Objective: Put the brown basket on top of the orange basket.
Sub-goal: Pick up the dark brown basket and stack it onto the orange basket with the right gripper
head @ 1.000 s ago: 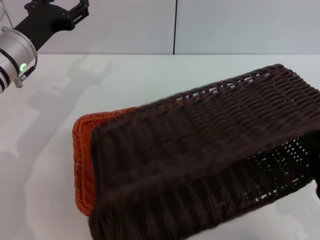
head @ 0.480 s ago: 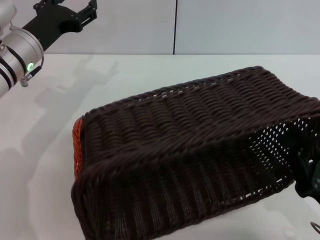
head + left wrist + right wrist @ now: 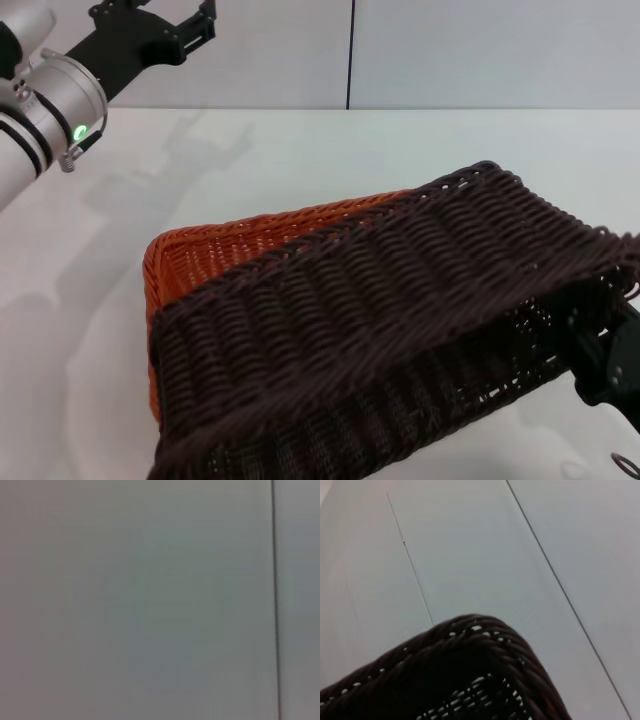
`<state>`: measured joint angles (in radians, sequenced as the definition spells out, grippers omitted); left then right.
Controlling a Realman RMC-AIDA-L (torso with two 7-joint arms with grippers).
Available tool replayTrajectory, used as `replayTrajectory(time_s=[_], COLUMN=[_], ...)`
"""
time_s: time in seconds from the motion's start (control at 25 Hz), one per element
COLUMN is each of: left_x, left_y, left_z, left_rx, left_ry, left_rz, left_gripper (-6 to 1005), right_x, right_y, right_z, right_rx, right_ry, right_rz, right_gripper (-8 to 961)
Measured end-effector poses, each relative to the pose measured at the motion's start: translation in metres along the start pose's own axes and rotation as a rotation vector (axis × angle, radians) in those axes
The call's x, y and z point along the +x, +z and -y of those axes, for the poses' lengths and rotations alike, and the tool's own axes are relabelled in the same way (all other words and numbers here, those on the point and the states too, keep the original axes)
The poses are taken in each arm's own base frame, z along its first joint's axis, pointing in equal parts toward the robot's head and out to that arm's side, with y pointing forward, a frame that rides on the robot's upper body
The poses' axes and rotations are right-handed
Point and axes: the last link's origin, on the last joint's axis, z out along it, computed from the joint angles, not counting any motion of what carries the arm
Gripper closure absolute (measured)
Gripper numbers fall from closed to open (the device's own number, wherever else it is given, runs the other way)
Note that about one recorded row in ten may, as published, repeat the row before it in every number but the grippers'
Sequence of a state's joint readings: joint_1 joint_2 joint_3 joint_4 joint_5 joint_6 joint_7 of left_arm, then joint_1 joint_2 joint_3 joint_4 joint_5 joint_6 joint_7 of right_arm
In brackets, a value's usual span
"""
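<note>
Two baskets overlap on the white table (image 3: pixel 300 160): brown basket (image 3: pixel 400 330) tilted over orange basket (image 3: pixel 250 245), lower than before, exposing more orange. Right gripper (image 3: pixel 610 365) at its right end, grip unclear. Left gripper (image 3: pixel 150 40) raised, spread.

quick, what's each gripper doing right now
Left gripper: raised at the far left, away from the baskets, open, holding nothing.
Right gripper: at the right end of the brown basket, which is tilted over the orange basket; grip state cannot be told.

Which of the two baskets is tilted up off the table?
The brown basket. It slants, held at its right end by the right gripper, above the orange basket, which lies flat on the table.
</note>
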<state>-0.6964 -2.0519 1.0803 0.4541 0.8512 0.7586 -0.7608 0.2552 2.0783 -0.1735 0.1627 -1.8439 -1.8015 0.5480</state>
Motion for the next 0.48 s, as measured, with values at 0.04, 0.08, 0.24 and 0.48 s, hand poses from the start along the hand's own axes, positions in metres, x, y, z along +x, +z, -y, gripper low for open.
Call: replayTrajectory(time_s=[0.04, 0.08, 0.24, 0.48], left_x=[0.0003, 0.0006, 0.0014, 0.0019], left_y=[0.001, 0.0016, 0.0028, 0.0035], left_z=[-0.0013, -0.002, -0.0032, -0.004], left_rx=[-0.005, -0.007, -0.011, -0.012], left_ry=[0.003, 0.004, 0.005, 0.004], left_rz=[0.001, 0.001, 0.0, -0.001], left_gripper=[140, 140, 140, 140], right_x=[0.0, 0.0, -0.0005, -0.0019], right_y=[0.0, -0.0001, -0.0006, -0.0003], right_z=[0.0001, 0.0003, 0.004, 0.0088], right_rx=[-0.001, 0.0, 0.002, 0.021], right_ry=[0.002, 0.003, 0.014, 0.028], right_rz=[-0.001, -0.002, -0.015, -0.013], right_gripper=[740, 673, 503, 396])
